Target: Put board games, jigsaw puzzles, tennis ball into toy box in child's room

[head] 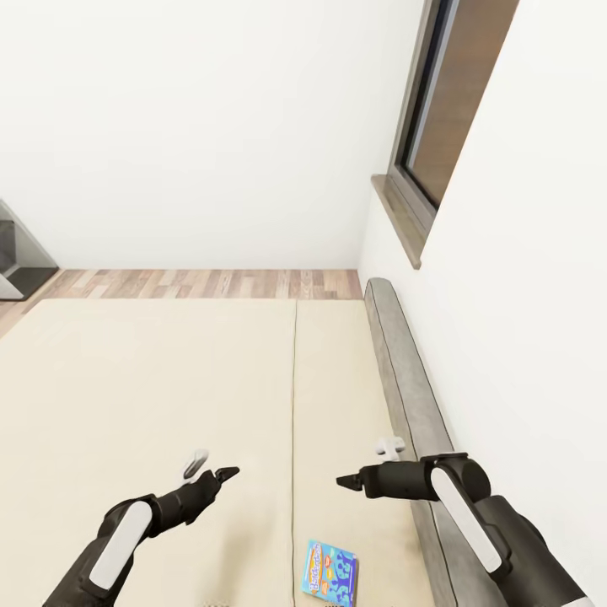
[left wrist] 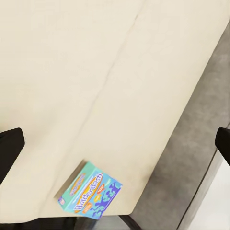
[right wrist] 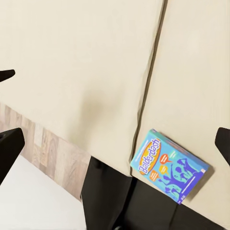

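One blue board game (head: 330,573) with big cartoon figures lies flat on the bed (head: 152,379), near the mattress's close edge and just beside the centre seam. It shows too in the left wrist view as the board game (left wrist: 90,191) and in the right wrist view as the board game (right wrist: 170,165). My left gripper (head: 224,474) hovers above the mattress, beyond the game and to its left. My right gripper (head: 347,481) hovers beyond the game, slightly to its right. In both wrist views the fingers (left wrist: 9,146) (right wrist: 223,143) stand wide apart with nothing between them.
A low grey headboard (head: 409,379) runs along the bed's right side against the white wall, under a dark-framed window (head: 447,110). A strip of wood-plank floor (head: 211,282) lies beyond the bed. A dark piece of furniture (head: 17,253) stands at far left.
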Available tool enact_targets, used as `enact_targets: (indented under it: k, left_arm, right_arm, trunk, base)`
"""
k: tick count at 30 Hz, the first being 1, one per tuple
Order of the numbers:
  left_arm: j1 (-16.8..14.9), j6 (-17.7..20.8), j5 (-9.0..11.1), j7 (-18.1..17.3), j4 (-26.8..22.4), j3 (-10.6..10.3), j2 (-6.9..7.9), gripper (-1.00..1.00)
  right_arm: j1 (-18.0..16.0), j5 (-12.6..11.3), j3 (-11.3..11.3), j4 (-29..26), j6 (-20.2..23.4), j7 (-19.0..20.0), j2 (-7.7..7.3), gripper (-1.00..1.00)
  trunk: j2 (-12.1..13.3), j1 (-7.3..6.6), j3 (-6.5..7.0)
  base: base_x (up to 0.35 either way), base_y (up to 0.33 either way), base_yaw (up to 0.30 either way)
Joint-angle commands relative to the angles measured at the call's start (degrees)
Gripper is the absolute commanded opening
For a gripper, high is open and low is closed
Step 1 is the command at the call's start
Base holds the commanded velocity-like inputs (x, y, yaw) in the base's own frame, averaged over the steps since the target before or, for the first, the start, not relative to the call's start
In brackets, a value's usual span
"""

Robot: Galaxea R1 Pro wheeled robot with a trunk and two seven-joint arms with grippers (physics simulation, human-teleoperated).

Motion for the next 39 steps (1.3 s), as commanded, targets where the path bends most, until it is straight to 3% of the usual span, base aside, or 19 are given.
enact_targets:
  k: [1, 25, 34, 39]
  left_arm:
    - [-0.25, 0.30, -0.08, -0.25, 0.44, 0.07, -0.01, 1.00]
    - [-1.03, -0.67, -0.17, -0.74, 2.03, -0.37, -0.26, 1.00]
    - [-1.40, -0.79, -0.40, -0.69, 2.16, -3.91, -0.24, 1.00]
    - [-1.65, -0.80, -0.42, -0.72, 2.23, -4.76, -0.23, 1.00]
  right_arm:
    - [-0.07, 0.54, 0.01, 0.15, 0.12, 0.56, -0.03, 1.00]
    - [-0.30, 0.53, -0.02, 0.92, 0.03, 0.53, -0.03, 1.00]
    - [-0.45, 0.53, -0.10, 1.32, -0.19, 0.47, -0.03, 1.00]
    - [-0.65, 0.53, -0.09, 2.20, -0.34, 0.37, -0.03, 1.00]
  trunk:
    - [-0.10, 0.03, -0.18]
    - [-0.10, 0.03, -2.33]
    - [-0.10, 0.03, -3.15]
    - [-0.10, 0.03, -3.61]
  base:
    - [0.000, 0.000, 0.000]
    - [0.000, 0.000, 0.000]
    - [0.000, 0.000, 0.000]
    - [0.000, 0.000, 0.000]
